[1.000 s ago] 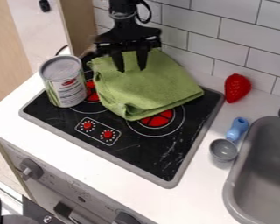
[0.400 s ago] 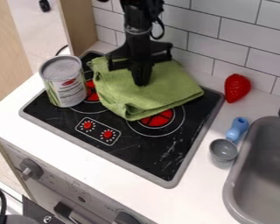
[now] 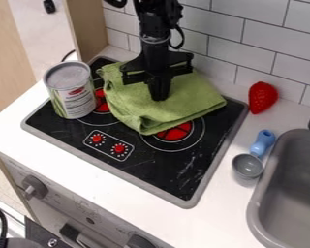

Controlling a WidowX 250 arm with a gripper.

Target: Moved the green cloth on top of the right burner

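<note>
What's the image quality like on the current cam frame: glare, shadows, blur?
Camera view: even light, no strong glare; soft shadow by the cup; pale sheen on the can's lid; whitish streaks on the black stovetop, scuffs or reflections, can't tell which; gripper so dark that its detail is lost against the cloth.
</note>
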